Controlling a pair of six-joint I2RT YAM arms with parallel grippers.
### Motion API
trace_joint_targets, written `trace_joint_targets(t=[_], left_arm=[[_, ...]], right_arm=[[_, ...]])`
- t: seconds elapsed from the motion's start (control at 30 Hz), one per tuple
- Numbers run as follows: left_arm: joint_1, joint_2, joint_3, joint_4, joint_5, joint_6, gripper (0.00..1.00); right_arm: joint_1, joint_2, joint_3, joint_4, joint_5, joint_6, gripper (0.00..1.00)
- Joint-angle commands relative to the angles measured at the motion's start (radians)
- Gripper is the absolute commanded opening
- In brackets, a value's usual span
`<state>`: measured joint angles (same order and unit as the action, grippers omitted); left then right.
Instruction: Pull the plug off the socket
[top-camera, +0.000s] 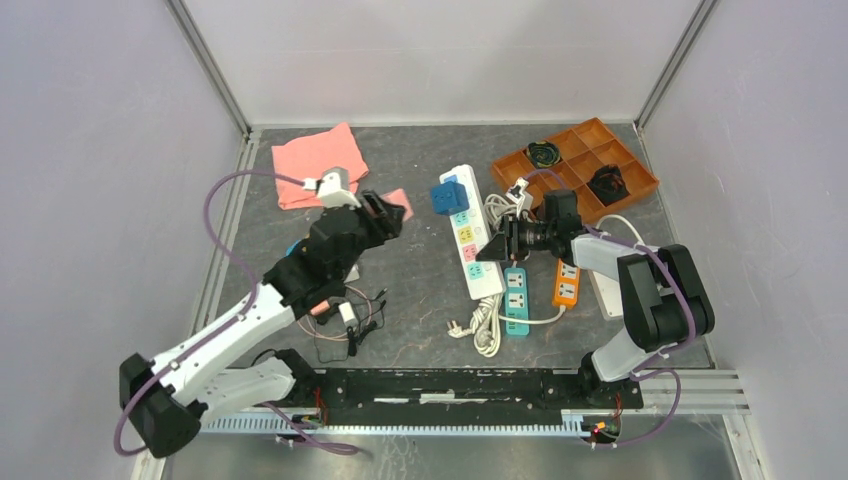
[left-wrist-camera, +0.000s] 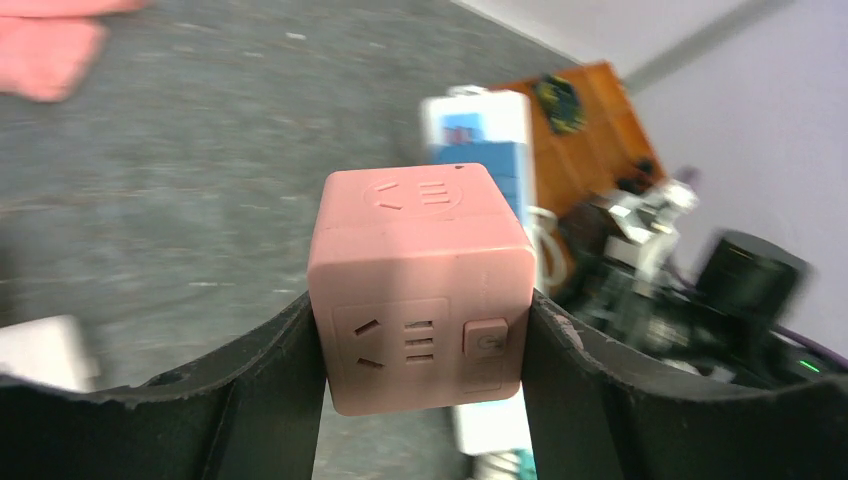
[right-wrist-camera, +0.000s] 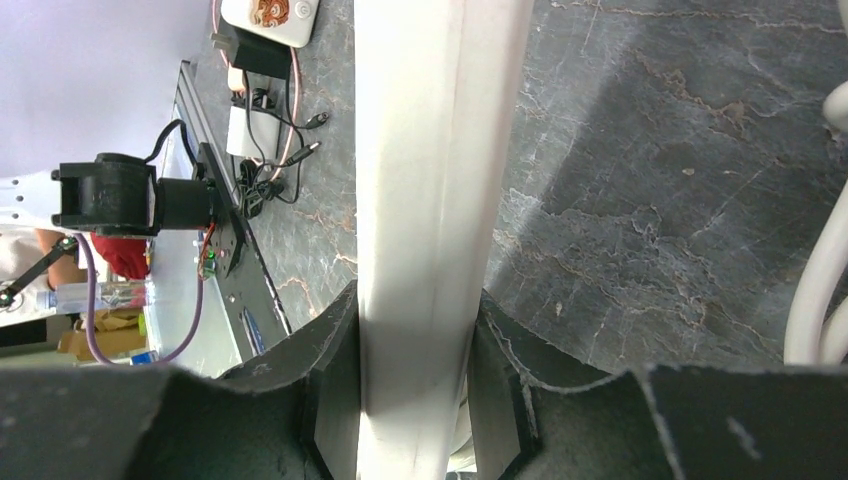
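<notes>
The socket, a long white power strip (top-camera: 478, 262) with coloured outlet faces, lies mid-table. A blue cube plug (top-camera: 450, 197) sits on its far end. My left gripper (top-camera: 388, 212) is shut on a pink cube plug (left-wrist-camera: 420, 290) and holds it left of the strip, apart from it. The strip's far end and the blue cube show blurred behind it in the left wrist view (left-wrist-camera: 478, 115). My right gripper (top-camera: 497, 247) is shut on the strip's long white side (right-wrist-camera: 440, 150), its fingers (right-wrist-camera: 335, 380) pressed against both faces.
A teal strip (top-camera: 516, 300) and an orange strip (top-camera: 566, 283) lie right of the socket. A coiled white cord (top-camera: 485, 325) lies in front. An orange compartment tray (top-camera: 640, 180) stands back right, a pink cloth (top-camera: 318, 160) back left, and loose cables (top-camera: 350, 320) by the left arm.
</notes>
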<state>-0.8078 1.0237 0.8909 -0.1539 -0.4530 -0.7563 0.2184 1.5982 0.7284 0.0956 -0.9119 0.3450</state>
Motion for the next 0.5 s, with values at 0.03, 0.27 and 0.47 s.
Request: trace_joint_targets(t=[0.03, 0.27, 0.47], left_arm=[[0.241, -0.133, -0.161, 0.045, 0.145, 0.084, 0.02], [0.459, -0.077, -0.236, 0.084, 0.329, 0.077, 0.02], [0.552, 0.077, -0.219, 0.138, 0.386, 0.031, 0.02]], right_arm=[[-0.014, -0.035, -0.003, 0.060, -0.018, -0.149, 0.00], [-0.014, -0.023, -0.001, 0.059, -0.028, -0.157, 0.00], [-0.013, -0.019, 0.001, 0.056, -0.031, -0.163, 0.00]])
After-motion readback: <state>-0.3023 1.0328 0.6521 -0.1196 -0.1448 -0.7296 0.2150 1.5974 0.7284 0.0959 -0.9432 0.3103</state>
